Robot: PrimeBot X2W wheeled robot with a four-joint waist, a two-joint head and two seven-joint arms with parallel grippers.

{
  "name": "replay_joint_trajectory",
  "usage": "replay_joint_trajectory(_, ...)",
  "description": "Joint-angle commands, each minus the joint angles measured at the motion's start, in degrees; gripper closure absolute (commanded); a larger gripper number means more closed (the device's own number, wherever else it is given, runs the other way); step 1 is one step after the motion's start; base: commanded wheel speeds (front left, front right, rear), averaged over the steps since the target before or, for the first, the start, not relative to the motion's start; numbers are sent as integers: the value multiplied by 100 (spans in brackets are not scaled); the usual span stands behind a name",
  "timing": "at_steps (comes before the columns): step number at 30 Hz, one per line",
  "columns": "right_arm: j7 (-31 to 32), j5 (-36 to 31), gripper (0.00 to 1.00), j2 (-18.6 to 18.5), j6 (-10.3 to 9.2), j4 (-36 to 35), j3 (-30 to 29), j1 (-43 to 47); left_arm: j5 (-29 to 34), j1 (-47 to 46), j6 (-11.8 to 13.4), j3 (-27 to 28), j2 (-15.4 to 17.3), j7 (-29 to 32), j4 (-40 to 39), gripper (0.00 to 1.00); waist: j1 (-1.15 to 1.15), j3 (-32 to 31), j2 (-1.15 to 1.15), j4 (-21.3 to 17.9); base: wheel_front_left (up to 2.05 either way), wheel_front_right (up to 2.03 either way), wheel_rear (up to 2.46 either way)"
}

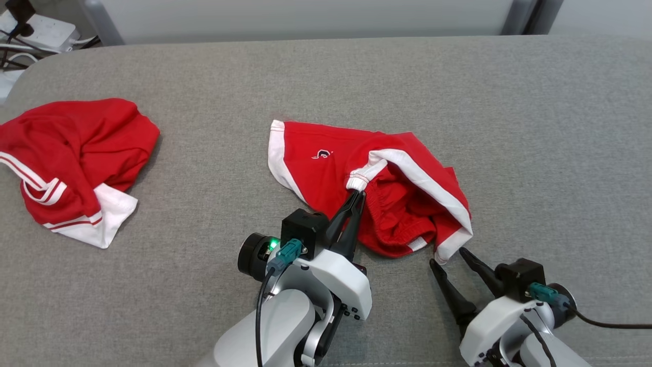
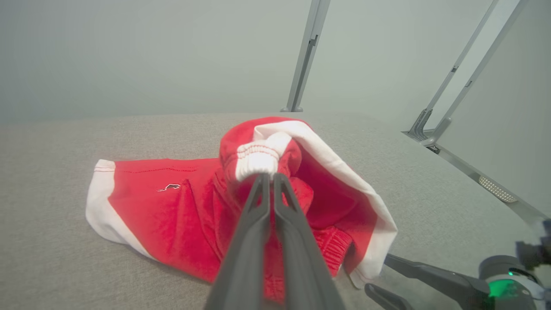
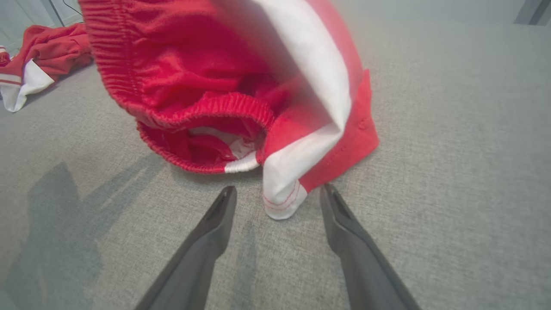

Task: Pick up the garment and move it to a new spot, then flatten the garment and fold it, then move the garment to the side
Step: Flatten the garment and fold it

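Observation:
A pair of red shorts (image 1: 367,188) with white side stripes lies crumpled mid-table, one leg spread to the left. My left gripper (image 1: 358,194) is shut on the shorts' white-edged waistband corner (image 2: 257,161), lifting it slightly off the cloth. My right gripper (image 1: 448,257) stands open at the shorts' near right corner. In the right wrist view the white corner tip (image 3: 284,202) hangs between the two fingers (image 3: 219,215) without touching either.
A second red and white garment (image 1: 71,163) lies bunched at the table's left edge, also visible far off in the right wrist view (image 3: 38,60). The grey fabric surface (image 1: 535,153) stretches wide to the right and back. Cables and a power strip (image 1: 35,30) sit beyond the far left corner.

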Motion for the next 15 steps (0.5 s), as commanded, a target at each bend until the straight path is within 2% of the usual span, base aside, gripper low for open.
replay_joint_trajectory(1,-77,-38,35,55,41,34,83,-163,35,-129,29,143,13,-59,-176,100,0,61,0,61,0,0,0)
replay_joint_trajectory(2,-77,-6,58,88,41,110,120,-205,46,-141,36,140,13,-59,-186,100,0,81,0,73,0,0,0)
replay_joint_trajectory(3,-77,32,94,114,41,200,151,-251,57,-150,40,140,13,-59,-193,100,0,96,0,80,0,0,0)
replay_joint_trajectory(4,-77,48,100,125,41,302,184,-305,73,-160,46,141,13,-59,-198,100,0,113,0,86,0,0,0)
replay_joint_trajectory(8,-77,90,100,100,41,444,62,-479,214,-211,75,162,13,-59,-225,100,0,139,0,119,0,0,0)
replay_joint_trajectory(15,-77,-402,100,-235,41,-168,-920,-391,965,-237,205,466,71,-59,-319,100,0,83,0,44,0,0,0)
